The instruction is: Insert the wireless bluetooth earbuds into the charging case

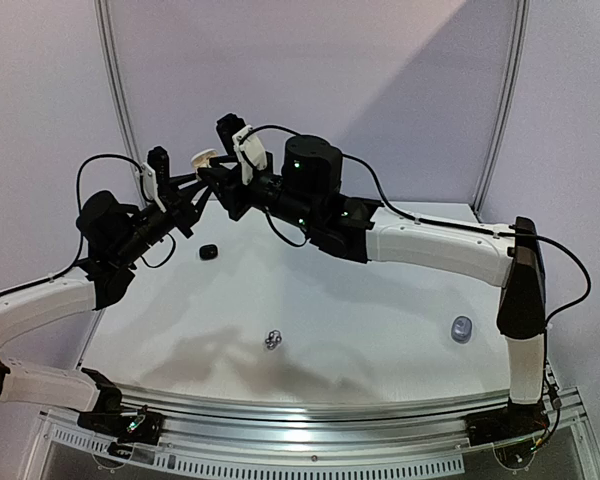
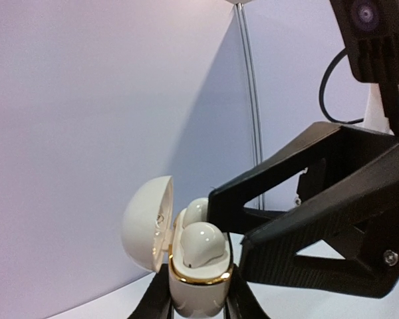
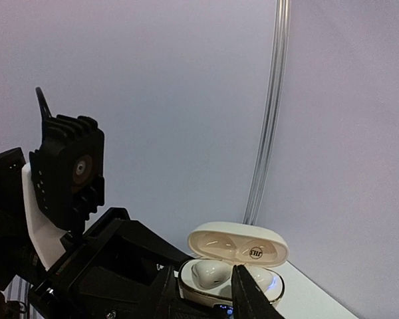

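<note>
A white charging case (image 2: 194, 282) with a gold rim stands upright between my left gripper's fingers (image 2: 153, 304), which are shut on its lower body. Its lid (image 2: 148, 222) is swung open to the left. Two white earbuds (image 2: 203, 244) sit in its wells. In the top view the case (image 1: 202, 157) is held high over the table's far left. My right gripper (image 3: 201, 276) reaches in from the right with its jaws apart, its tips either side of the near earbud (image 3: 211, 271) and nothing clamped between them.
On the table lie a small black case (image 1: 209, 252) below the grippers, silvery earbuds (image 1: 273, 341) near the front middle, and a grey-blue case (image 1: 462, 329) at the right. The two arms cross closely at the back left.
</note>
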Motion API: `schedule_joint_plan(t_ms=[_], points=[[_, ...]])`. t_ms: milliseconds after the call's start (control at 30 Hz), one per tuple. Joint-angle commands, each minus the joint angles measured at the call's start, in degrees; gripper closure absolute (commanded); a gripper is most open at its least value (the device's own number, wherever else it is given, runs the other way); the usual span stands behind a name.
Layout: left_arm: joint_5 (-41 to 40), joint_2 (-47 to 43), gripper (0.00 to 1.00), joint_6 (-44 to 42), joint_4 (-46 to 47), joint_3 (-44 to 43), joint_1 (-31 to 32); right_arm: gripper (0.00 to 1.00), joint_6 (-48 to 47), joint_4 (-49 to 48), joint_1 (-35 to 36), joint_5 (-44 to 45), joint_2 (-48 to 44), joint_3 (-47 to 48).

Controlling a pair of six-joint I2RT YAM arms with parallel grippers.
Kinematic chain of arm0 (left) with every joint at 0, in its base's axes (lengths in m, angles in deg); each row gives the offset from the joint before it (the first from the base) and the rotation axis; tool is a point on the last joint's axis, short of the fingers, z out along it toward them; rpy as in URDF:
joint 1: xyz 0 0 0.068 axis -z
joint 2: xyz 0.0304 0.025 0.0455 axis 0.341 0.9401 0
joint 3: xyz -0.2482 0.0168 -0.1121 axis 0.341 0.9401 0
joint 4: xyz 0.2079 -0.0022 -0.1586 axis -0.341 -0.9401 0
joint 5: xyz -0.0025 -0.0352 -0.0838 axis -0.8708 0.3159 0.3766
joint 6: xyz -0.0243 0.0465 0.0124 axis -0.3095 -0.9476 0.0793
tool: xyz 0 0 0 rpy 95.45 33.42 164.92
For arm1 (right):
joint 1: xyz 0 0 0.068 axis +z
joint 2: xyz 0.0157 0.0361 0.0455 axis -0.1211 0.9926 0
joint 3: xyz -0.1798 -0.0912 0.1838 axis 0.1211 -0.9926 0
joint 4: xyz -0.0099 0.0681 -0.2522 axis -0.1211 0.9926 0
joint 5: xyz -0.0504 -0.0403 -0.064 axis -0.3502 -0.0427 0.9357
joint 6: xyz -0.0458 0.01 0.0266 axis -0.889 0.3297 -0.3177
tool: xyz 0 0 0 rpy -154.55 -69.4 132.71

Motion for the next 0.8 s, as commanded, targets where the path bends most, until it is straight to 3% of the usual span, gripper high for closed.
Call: schedule_joint_plan(t_ms=[0, 200, 367, 467, 533, 633, 767], points=[[2.1, -1.0, 1.00, 1.7, 3.3, -0.2, 0.2, 0.71, -2.4, 5.3, -0.3, 2.8, -2.3, 2.1], [2.3, -1.1, 1.00, 2.8, 1.2, -0.1, 0.1, 0.65, -2.7, 5.0, -0.4, 0.8, -2.7, 5.3], [3.2, -1.3, 1.00, 2.6, -1.8, 0.0, -0.3, 0.51, -1.7, 4.4, -0.5, -3.4, -7.4, 6.2], [6.1, -1.0, 1.00, -0.4, -2.7, 0.3, -0.4, 0.47, 0.9, 7.0, -1.7, -3.8, -10.2, 7.2], [11.2, -0.8, 1.00, -8.3, -2.8, 0.7, -0.4, 0.46, 5.1, 12.8, -3.1, -3.1, -10.4, 9.9], [17.4, -1.1, 1.00, -27.1, -4.7, 1.1, -0.4, 0.45, 10.4, 24.1, -4.8, -1.1, -8.3, 14.7], [16.0, -0.1, 1.00, -53.9, -6.3, 1.8, -0.5, 0.39, 11.9, 31.7, -5.3, -3.3, -6.0, 16.0]])
